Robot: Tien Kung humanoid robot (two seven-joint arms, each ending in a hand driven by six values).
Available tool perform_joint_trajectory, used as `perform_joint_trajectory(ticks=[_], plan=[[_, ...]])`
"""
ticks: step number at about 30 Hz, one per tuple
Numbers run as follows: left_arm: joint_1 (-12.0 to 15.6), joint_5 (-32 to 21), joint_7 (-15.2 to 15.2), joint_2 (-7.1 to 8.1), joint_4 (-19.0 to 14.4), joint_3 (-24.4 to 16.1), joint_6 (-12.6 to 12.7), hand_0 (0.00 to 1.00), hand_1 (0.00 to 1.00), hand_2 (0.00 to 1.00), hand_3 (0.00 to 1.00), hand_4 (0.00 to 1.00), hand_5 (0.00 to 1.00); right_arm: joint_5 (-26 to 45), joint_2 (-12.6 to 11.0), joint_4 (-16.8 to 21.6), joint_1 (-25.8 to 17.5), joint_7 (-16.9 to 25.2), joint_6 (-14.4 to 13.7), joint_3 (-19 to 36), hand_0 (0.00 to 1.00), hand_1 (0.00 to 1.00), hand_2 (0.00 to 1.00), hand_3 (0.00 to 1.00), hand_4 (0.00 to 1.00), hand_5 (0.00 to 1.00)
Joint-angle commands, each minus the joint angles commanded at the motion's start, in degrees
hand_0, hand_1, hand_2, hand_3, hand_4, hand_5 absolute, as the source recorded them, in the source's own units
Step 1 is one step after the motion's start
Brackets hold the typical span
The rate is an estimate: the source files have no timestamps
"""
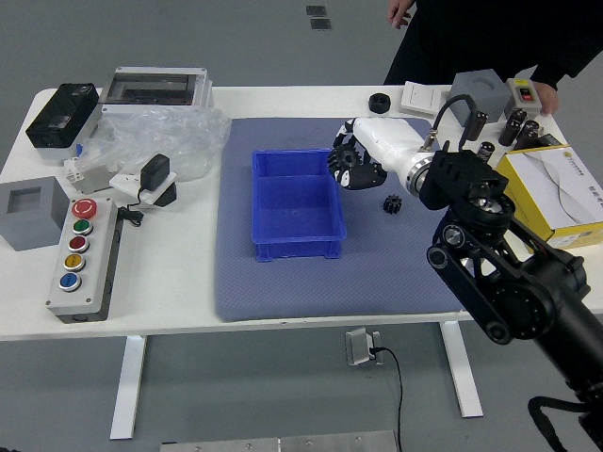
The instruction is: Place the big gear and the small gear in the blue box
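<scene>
You've got the big gear (344, 157) in your right hand (375, 149), fingers (362, 178) closed on it. Clock is centred on the blue box (300, 250), 12 = far side. Hand and gear are up at the box's rim, between 1 and 2. Can't tell from this angle if the gear overlaps the opening. Your right arm reaches in from 4.

Small gear (392, 204) is on the mat (377, 278) at 3, near the box but apart from it. Box sits upright on the mat, opening up, its floor blue and bare where visible. Mat lies on the white counter (170, 282).

Person (471, 38) in black at the far edge: one hand (400, 11) hangs beyond the counter at 1; the other (546, 97) is at 2, just beside the switch box (524, 95). Neither is at your gears.

Rest of your counter: button panel (83, 273) between 8 and 9, with red, green, red, yellow and blue buttons. Grey block (28, 215) at 9, charger (155, 174) just past 9. Plastic wrap (174, 141), lidded case (155, 89) and black-topped case (64, 116) around 10. Black ring (379, 103) at 1, past the mat's far edge, white card (420, 98) just beside it. Dark cylinders (484, 151) between 2 and 3, yellow box (526, 200) at 3 with a white sheet (570, 184) on it.
</scene>
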Motion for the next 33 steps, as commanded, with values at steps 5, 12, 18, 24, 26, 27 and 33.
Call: perform_joint_trajectory(ticks=[5, 12, 18, 24, 26, 27, 33], plan=[[0.0, 0.0, 0.0, -0.14, 0.0, 0.6, -0.1, 0.784, 0.751, 0.745, 0.69, 0.604, 0.291, 0.2, 2.2, -1.5, 0.8, 0.2, -0.4, -2.1, 0.522, 0.433, 0.455, 0.487, 0.505, 0.256], [-0.2, -0.2, 0.0, -0.23, 0.0, 1.3, -0.2, 0.784, 0.751, 0.744, 0.69, 0.604, 0.294, 1.1, 3.9, -3.4, 2.2, 0.6, -0.1, -5.0, 0.522, 0.447, 0.458, 0.494, 0.507, 0.254], [-0.2, -0.1, 0.1, -0.16, 0.0, 1.4, -0.3, 0.784, 0.751, 0.744, 0.688, 0.603, 0.293, 2.0, 3.9, -4.2, 2.7, 1.6, 1.5, -4.9, 0.683, 0.624, 0.651, 0.845, 0.64, 0.296], [-0.2, -0.2, 0.1, -0.21, 0.0, 1.6, -0.3, 0.783, 0.752, 0.744, 0.689, 0.603, 0.293, 2.1, 3.7, -4.3, 2.7, 1.9, 2.5, -4.5, 0.862, 0.791, 0.899, 0.998, 0.749, 0.328], [-0.2, -0.3, 0.1, -0.25, 0.0, 1.7, -0.3, 0.784, 0.751, 0.744, 0.688, 0.603, 0.292, 2.1, 3.6, -4.2, 2.7, 1.9, 2.6, -4.4, 0.878, 0.814, 0.922, 0.998, 0.772, 0.342], [-0.2, -0.4, 0.0, -0.26, 0.0, 1.7, -0.3, 0.784, 0.751, 0.744, 0.688, 0.603, 0.292, 2.1, 3.5, -4.2, 2.6, 1.9, 2.6, -4.3, 0.878, 0.814, 0.922, 0.998, 0.772, 0.342], [-0.2, -0.4, 0.0, -0.2, 0.0, 1.5, -0.2, 0.784, 0.752, 0.744, 0.688, 0.603, 0.293, 2.8, 2.1, -3.7, 2.1, 2.0, 2.3, -2.9, 0.871, 0.806, 0.909, 0.998, 0.768, 0.34]])
